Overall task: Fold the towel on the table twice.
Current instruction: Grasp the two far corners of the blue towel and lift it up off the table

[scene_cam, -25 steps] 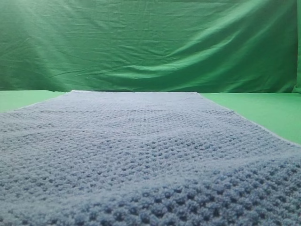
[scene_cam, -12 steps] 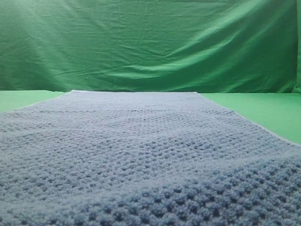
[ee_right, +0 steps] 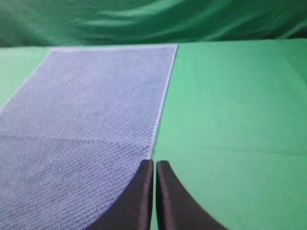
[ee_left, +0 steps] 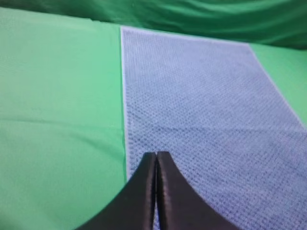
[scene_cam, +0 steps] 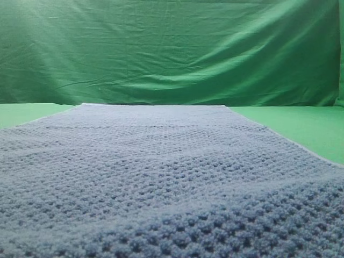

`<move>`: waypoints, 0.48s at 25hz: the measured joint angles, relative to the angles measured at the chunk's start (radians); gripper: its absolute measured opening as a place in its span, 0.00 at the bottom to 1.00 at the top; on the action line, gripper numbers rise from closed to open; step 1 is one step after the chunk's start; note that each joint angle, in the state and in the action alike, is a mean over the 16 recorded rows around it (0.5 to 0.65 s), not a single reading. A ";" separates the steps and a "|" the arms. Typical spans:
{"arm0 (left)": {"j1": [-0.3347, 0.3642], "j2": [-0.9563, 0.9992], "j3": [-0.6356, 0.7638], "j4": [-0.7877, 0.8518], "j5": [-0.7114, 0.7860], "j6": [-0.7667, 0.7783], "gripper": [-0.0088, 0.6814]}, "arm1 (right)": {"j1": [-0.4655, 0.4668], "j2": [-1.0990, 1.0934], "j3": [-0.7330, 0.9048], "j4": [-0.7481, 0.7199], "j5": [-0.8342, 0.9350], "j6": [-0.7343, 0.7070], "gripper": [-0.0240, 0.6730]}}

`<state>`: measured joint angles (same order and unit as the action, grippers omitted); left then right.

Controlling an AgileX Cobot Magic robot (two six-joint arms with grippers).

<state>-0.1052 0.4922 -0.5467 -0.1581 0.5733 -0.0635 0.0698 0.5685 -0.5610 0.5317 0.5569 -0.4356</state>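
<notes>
The towel (scene_cam: pixel 161 177) lies flat on the tabletop (ee_left: pixel 57 120), its long axis running toward 12 o'clock. My left hand (ee_left: pixel 156 155) and right hand (ee_right: pixel 154 164), both clenched and empty, hover near its left and right hems, the right hand closer.

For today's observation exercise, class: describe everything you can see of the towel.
The towel is a large blue-grey rectangle with a bumpy waffle weave and thin pale hems. It lies flat and unfolded on the green table, its far edge close to the backdrop. The left hand, shut, sits just inside its left hem; the right hand, shut, sits at its right hem. Whether either touches the cloth cannot be told.
</notes>
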 joint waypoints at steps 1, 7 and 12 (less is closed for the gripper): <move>-0.006 0.041 -0.021 0.008 0.020 0.000 0.01 | 0.008 0.046 -0.027 -0.027 0.028 0.017 0.03; -0.042 0.301 -0.139 0.045 0.097 0.000 0.01 | 0.070 0.318 -0.191 -0.187 0.169 0.140 0.03; -0.057 0.525 -0.236 0.059 0.128 0.006 0.01 | 0.132 0.532 -0.315 -0.287 0.239 0.240 0.03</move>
<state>-0.1626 1.0167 -0.7828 -0.0989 0.7011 -0.0576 0.2014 1.1009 -0.8765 0.2448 0.7954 -0.1955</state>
